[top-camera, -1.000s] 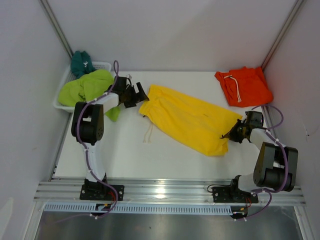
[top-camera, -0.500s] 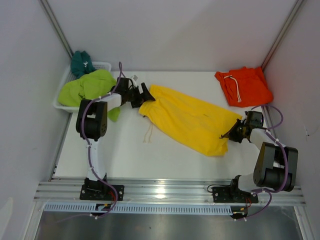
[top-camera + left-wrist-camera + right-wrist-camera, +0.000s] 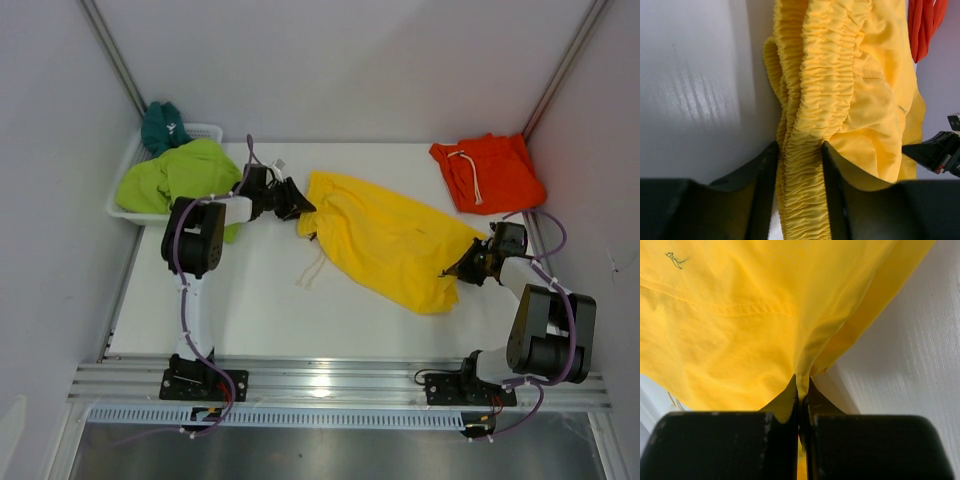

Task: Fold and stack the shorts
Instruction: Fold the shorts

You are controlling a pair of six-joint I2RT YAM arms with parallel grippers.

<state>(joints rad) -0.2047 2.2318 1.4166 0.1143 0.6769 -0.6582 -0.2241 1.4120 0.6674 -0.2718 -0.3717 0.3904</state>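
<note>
Mid-frame on the bench [image 3: 250, 310] lay the yellow shorts [image 3: 390, 240], left hand [image 3: 292, 200] clamped on the waistband [image 3: 812, 100] at centre-left, right hand [image 3: 466, 266] pinched tight on the hem [image 3: 801, 372] at lower right.

White flat table top [image 3: 250, 320], matte, bare along near and left parts. Yellow soft fabric shorts [image 3: 390, 240] spread slantwise across middle, gathered waistband end toward far left, leg end toward near right; thin pale cord [image 3: 312, 272] trails from them onto table. Orange soft fabric shorts [image 3: 495, 170] with white drawstring [image 3: 470, 178], folded, at far right corner. White plastic lattice basket [image 3: 204, 129] at far left corner.
</note>
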